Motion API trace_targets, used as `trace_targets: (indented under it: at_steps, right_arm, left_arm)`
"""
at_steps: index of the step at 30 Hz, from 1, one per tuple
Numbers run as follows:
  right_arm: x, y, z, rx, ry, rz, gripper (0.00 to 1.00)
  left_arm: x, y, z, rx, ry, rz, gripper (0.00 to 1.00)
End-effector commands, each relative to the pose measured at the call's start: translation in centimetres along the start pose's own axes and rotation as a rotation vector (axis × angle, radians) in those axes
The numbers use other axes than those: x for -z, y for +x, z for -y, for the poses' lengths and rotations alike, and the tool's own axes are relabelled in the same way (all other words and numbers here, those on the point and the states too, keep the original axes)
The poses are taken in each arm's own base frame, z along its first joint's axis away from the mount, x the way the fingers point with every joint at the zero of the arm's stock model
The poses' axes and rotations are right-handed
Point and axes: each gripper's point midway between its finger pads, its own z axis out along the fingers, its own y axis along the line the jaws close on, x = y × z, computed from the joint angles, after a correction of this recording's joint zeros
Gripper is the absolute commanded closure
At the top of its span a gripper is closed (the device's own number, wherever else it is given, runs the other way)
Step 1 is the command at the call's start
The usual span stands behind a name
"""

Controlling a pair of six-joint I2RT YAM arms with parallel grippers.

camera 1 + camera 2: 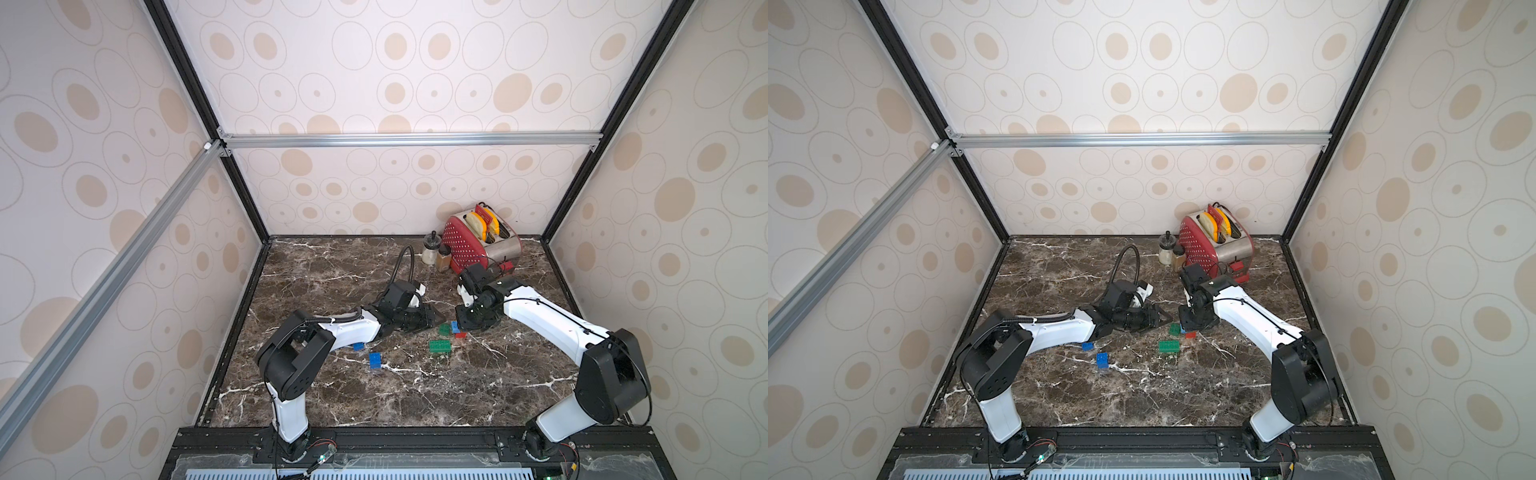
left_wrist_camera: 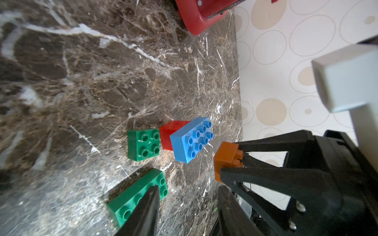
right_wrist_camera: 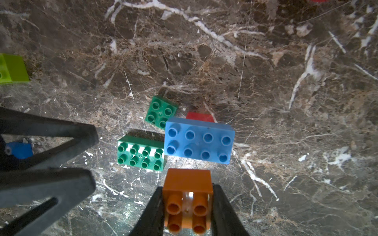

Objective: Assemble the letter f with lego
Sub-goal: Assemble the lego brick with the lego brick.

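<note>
A blue brick [image 3: 199, 141], green oblong brick [image 3: 141, 153], green square brick [image 3: 160, 111] and red brick [image 3: 199, 117] block the way just ahead of the right end effector [image 3: 188, 189]. Beyond them the table [image 3: 286, 102] lies bare. The left end effector [image 3: 94, 156] crowds one side.

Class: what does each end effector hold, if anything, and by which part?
The right end effector grips the orange lego brick by two opposite side walls; the left end effector holds nothing.

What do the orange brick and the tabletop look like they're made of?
Orange brick: smooth moulded plastic, judging by its uniform colour and crisp studs. Tabletop: polished brown marble or a marble-print surface, white-veined and glare-reflecting; which one is unclear.
</note>
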Motion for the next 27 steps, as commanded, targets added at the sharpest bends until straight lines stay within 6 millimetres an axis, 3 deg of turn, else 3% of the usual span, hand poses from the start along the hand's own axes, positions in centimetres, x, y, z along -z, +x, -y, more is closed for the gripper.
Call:
trace_targets:
  at_steps: [1, 18, 27]
  right_arm:
    - [-0.1, -0.6, 0.2, 0.009, -0.002, -0.004, 0.65]
    - [-1.7, -1.7, 0.7, 0.014, -0.007, -0.035, 0.67]
    - [-2.0, -1.8, 0.9, 0.015, -0.006, -0.044, 0.67]
  left_arm:
    - [-1.3, -0.7, 1.4, 0.009, 0.059, -0.011, 0.53]
    - [-4.1, -0.4, 0.2, 0.05, 0.067, -0.059, 0.65]
    - [-5.0, -0.1, 0.2, 0.054, 0.075, -0.07, 0.65]
